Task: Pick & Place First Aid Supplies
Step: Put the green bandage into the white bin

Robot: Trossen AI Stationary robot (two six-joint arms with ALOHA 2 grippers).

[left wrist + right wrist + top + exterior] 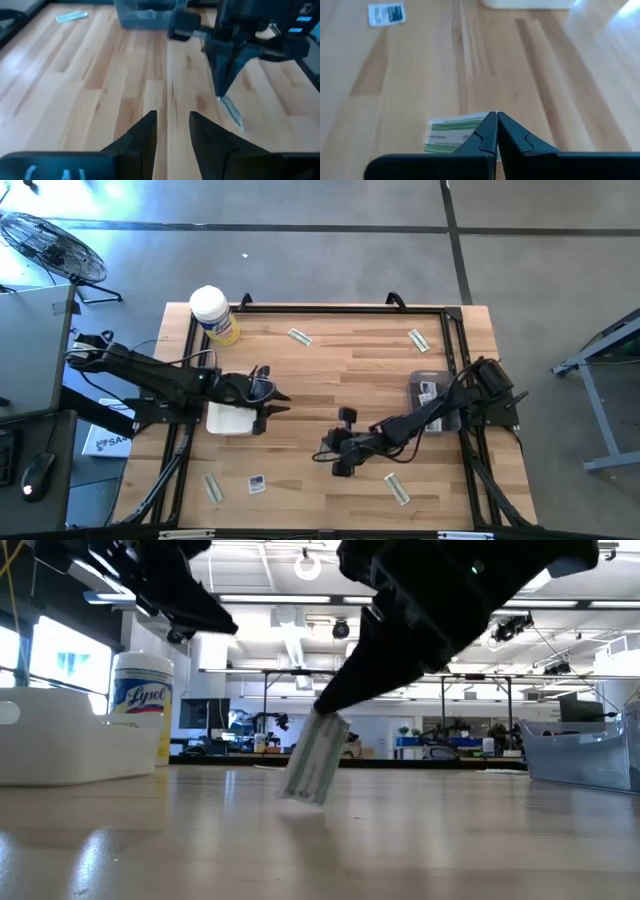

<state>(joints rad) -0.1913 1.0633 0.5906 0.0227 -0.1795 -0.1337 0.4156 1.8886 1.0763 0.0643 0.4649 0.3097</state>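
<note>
My right gripper hangs over the middle of the table, shut on a pale green-striped wrapped strip. The right wrist view shows the same strip just behind the fingertips. My left gripper is open with nothing between its fingers. It hovers just right of the white tray, pointing at the right gripper. More strips and a white square packet with blue print lie flat on the wood. My right gripper pinches the strip's upper end between the free ends of its two fingers. The fingers slant down from the table's right side. The strip hangs tilted below them, its lower end close over the table; I cannot tell whether that end touches the wood.
A yellow Lysol canister with a white lid stands at the far left corner. A clear bin sits at the right edge beside the right arm. A black frame borders the table. Bare wood stretches between the two grippers.
</note>
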